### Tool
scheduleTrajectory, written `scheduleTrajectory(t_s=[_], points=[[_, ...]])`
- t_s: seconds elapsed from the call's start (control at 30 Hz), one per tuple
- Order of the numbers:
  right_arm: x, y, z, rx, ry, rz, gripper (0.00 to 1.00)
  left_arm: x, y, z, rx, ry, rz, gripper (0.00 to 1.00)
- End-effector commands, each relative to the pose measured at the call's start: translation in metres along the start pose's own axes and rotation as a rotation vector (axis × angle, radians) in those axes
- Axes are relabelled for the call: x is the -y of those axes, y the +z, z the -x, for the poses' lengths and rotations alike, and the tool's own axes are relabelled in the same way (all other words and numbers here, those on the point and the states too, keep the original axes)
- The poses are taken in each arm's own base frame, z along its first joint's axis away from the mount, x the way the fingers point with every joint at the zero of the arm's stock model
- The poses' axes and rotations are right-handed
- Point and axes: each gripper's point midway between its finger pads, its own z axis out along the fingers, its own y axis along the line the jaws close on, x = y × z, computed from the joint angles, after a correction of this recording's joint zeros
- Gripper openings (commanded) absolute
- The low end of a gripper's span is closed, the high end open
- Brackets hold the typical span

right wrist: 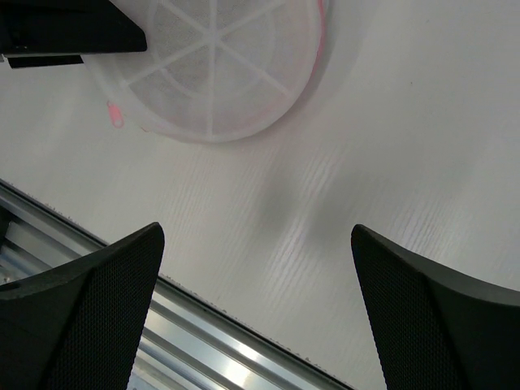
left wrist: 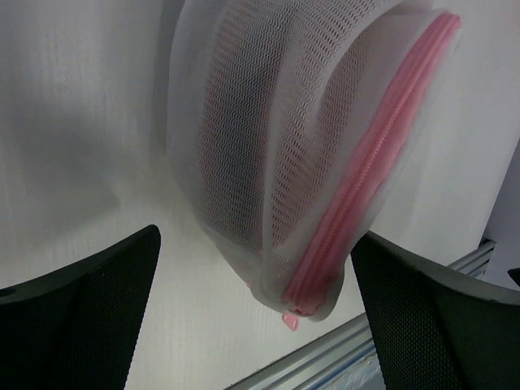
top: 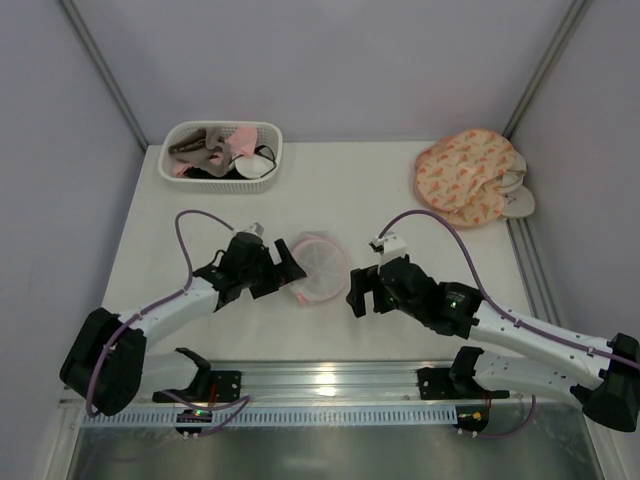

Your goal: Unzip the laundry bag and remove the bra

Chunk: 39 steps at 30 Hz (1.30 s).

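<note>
The laundry bag (top: 318, 265), a round white mesh pouch with a pink zipper rim, lies on the table between my two grippers. In the left wrist view the laundry bag (left wrist: 268, 138) stands just ahead of the open left gripper (left wrist: 256, 272). Its pink zipper (left wrist: 382, 162) looks closed, and the pull tab (left wrist: 289, 322) hangs at the lower end. The left gripper (top: 287, 266) sits at the bag's left edge without gripping it. My right gripper (top: 357, 292) is open and empty to the right of the bag (right wrist: 219, 65). The bra does not show plainly through the mesh.
A white basket (top: 272, 160) with several garments stands at the back left. A peach orange-patterned fabric piece (top: 465, 175) lies at the back right. An aluminium rail (top: 330, 380) runs along the near table edge.
</note>
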Motion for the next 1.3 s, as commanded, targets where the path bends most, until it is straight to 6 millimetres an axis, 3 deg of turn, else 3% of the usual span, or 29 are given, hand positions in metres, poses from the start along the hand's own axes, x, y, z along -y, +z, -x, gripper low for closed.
scheduleTrajectory(t_s=[0.0,0.07,0.23,0.27,0.3,0.33,0.43,0.57,0.67,0.73,0.8,0.83,0.9,1.0,1.07,1.1,1.13,1.27], points=[[-0.007,-0.004,0.026,0.081,0.04,-0.008,1.0,0.017,0.008,0.027,0.12,-0.018,-0.038,0.99],[-0.009,-0.002,0.023,0.071,0.037,-0.007,0.99,0.027,0.013,0.032,0.136,-0.023,-0.079,0.99],[-0.013,0.002,0.018,0.058,0.022,-0.014,0.99,0.043,0.028,0.029,0.115,-0.046,-0.157,0.77],[-0.014,0.003,0.018,0.056,0.02,-0.018,0.99,0.05,0.029,0.029,0.124,-0.05,-0.179,0.77],[-0.013,0.003,0.017,0.056,0.017,-0.022,0.99,0.049,0.031,0.03,0.135,-0.052,-0.16,0.93],[-0.012,0.004,0.017,0.055,0.015,-0.027,0.99,0.053,0.031,0.032,0.139,-0.051,-0.144,0.99],[-0.009,0.001,0.018,0.065,0.016,-0.044,0.99,0.053,0.023,0.022,0.14,-0.033,-0.143,0.99],[-0.002,-0.003,0.018,0.075,0.013,-0.063,0.99,0.073,-0.001,0.029,0.2,-0.05,-0.284,0.99],[0.001,-0.007,0.019,0.087,0.016,-0.07,0.99,0.085,-0.012,0.025,0.164,-0.104,-0.34,0.99],[0.001,-0.009,0.021,0.099,0.023,-0.067,0.99,0.104,-0.019,0.019,0.102,-0.145,-0.433,0.99],[0.001,-0.01,0.023,0.106,0.026,-0.066,0.99,0.098,-0.005,0.01,0.033,-0.218,-0.409,1.0],[0.0,-0.011,0.024,0.111,0.028,-0.063,0.99,0.105,-0.008,-0.009,-0.098,-0.23,-0.442,0.99],[-0.002,-0.012,0.024,0.108,0.029,-0.056,0.99,0.112,0.008,-0.011,-0.149,-0.16,-0.47,1.0],[0.002,-0.012,0.022,0.098,0.026,-0.076,0.99,0.105,0.021,-0.012,-0.136,-0.17,-0.424,0.92],[0.005,-0.012,0.02,0.092,0.029,-0.092,0.99,0.072,0.03,-0.013,-0.087,-0.141,-0.232,0.88],[0.006,-0.013,0.017,0.085,0.029,-0.1,1.0,0.077,0.019,-0.005,-0.053,-0.113,-0.202,0.88],[0.008,-0.013,0.016,0.082,0.029,-0.104,1.0,0.056,0.016,-0.014,-0.067,-0.104,-0.087,0.82],[0.013,-0.015,0.014,0.102,0.036,-0.111,1.0,0.059,-0.012,-0.009,-0.029,-0.098,-0.083,0.71]])
